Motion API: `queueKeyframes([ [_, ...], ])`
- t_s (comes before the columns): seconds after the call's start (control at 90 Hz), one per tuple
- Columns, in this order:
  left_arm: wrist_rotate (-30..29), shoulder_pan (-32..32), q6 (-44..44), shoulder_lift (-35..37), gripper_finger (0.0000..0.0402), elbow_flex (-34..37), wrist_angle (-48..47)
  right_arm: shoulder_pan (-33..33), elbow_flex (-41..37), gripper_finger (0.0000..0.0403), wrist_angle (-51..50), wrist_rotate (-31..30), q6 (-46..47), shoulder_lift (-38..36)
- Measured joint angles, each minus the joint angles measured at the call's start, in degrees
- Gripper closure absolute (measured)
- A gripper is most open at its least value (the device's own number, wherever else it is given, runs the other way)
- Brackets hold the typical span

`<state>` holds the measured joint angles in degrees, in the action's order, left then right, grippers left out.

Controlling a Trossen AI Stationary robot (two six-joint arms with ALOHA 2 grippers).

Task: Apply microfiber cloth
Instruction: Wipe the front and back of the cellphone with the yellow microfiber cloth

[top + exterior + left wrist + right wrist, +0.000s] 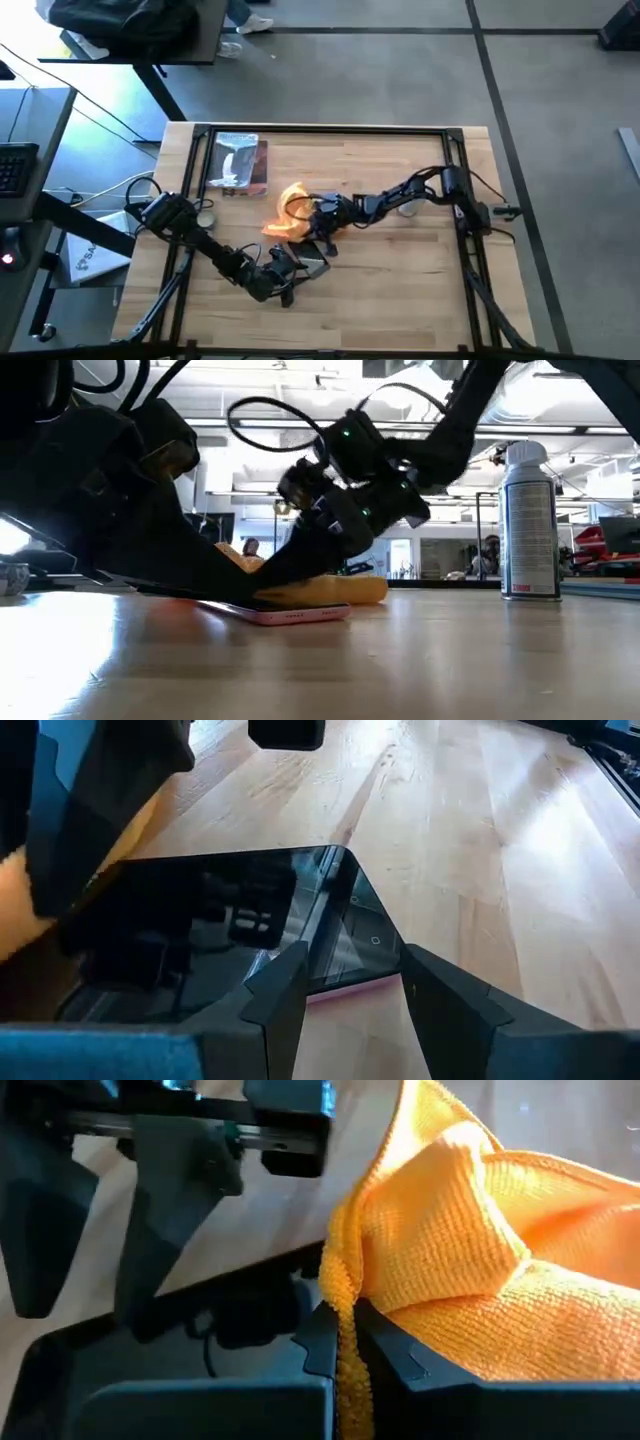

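The orange-yellow microfiber cloth [285, 212] lies bunched near the table's middle, its lower folds [330, 589] on the wood just behind a black phone [220, 935] with a pink rim [285, 614]. My right gripper [345, 1342] reaches in from the table's right and is shut on the cloth. My left gripper [350, 1005] comes from the near left and is open. Its two fingers stand on either side of the phone's near end, one fingertip [285, 982] over the glass. My right gripper pinches a stitched edge of the cloth [343, 1295] between its two fingers, coming slanting down from the table's right. That edge runs up out of the fingers, and the rest bulges in loose folds [500, 1280] beside them, slack, over the phone's far side. My left gripper has one fingertip over the phone's glass, but I cannot tell whether it touches.
A silvery packet with a brown edge [240, 163] lies at the far left of the table. A white spray can [527, 520] stands right of the cloth. A small round dish [205, 212] sits by the left arm. Bare wood stretches along the near edge.
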<state>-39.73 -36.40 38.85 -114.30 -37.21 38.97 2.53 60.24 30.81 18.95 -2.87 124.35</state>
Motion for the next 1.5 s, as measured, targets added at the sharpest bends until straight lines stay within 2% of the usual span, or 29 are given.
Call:
queueKeyframes([
  [0.144, 0.0, 0.02, 0.0, 0.0, 0.0257, 0.0, -0.04, 1.3, -5.69, 0.0403, 10.95, -2.09, 4.44, 0.15],
  [0.267, 0.01, 0.04, 0.39, 0.0, 0.0257, 0.0, 0.03, 1.38, -6.65, 0.0403, 14.65, -2.98, 5.48, 0.4],
  [0.456, 0.03, 0.04, 2.08, 0.15, 0.0257, 0.02, -0.01, -1.31, -2.71, 0.0403, 14.78, -2.72, 3.85, 0.44],
  [0.544, 0.02, 0.05, 2.48, 0.5, 0.0257, 0.02, -0.12, -2.49, -0.33, 0.0403, 10.91, -2.71, 1.31, 0.44],
  [0.644, 0.21, 0.07, 2.61, 1.85, 0.0257, 0.04, -1.67, -2.37, 0.42, 0.0403, 5.31, -7.51, -0.42, 0.44],
  [0.733, -0.08, 0.0, 1.53, 3.9, 0.0257, 0.24, -3.47, -1.57, -0.71, 0.0403, 4.85, -9.69, -0.08, 0.15],
  [0.833, 0.82, 0.01, 0.9, 7.44, 0.0257, 0.33, -8.07, -1.04, -2.74, 0.0403, 6.27, -10.1, 1.6, -0.11],
  [0.922, 1.58, -0.12, 1.73, 12.05, 0.0257, 0.26, -13.12, -1.06, -5.3, 0.0403, 8.43, -12.88, 2.6, -1.44],
  [1.122, -0.04, -1.26, 0.52, 22.26, 0.0257, 0.17, -20.21, -4.8, -12.3, 0.0403, 11.13, -18.02, 2.1, -10.8],
  [1.211, -1.58, -1.67, -3.1, 26.81, 0.0257, 0.11, -20.28, -7.38, -14.58, 0.0403, 12.65, -19.04, 1.82, -16.14],
  [1.289, -3.15, -1.96, -7.54, 30.77, 0.0257, 0.12, -20.18, -9.72, -15.75, 0.0403, 11.97, -20.14, 2.63, -18.03],
  [1.389, -5.12, -1.97, -13.53, 36.17, 0.0257, 0.09, -19.94, -12.36, -15.46, 0.0403, 12.77, -21.7, 4.18, -18.16],
  [1.5, -5.76, -2.16, -20.45, 42.67, 0.0257, 0.11, -20.6, -14.16, -12.62, 0.0403, 12.48, -25.65, 6.38, -14.69],
])
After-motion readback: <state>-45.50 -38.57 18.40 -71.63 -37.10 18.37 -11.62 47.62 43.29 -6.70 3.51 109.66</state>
